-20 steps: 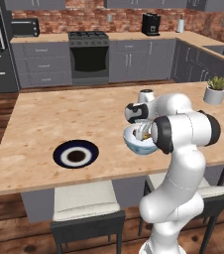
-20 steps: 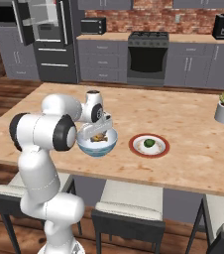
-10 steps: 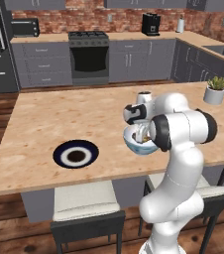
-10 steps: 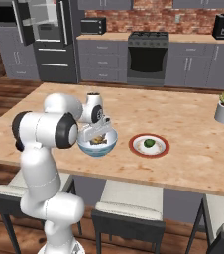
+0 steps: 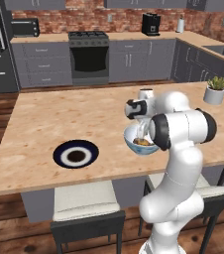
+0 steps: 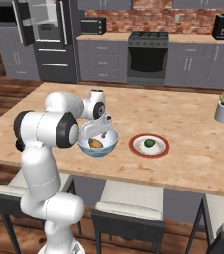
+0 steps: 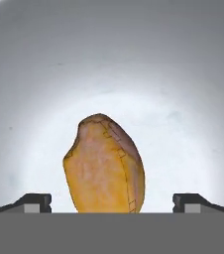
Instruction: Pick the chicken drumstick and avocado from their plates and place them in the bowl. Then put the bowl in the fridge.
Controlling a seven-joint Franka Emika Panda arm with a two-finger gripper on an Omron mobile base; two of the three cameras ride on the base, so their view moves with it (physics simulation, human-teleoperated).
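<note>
The end effector (image 7: pixel 112 202) hangs inside the bowl (image 6: pixel 98 145) on the tabletop (image 6: pixel 183 119), its fingers spread apart on either side of the chicken drumstick (image 7: pixel 105 164), gripping nothing.

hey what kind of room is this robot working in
A home-style kitchen, rendered: a black-fronted oven along the back wall, a tall dark fridge, and a wooden island counter with stools.

Both base views look forward and down from behind the arm, left and right, sharing the island counter (image 5: pixel 49 124) and bowl (image 6: pixel 99 146). The hand view looks straight down, close inside the bowl beneath the gripper (image 7: pixel 112 201).
</note>
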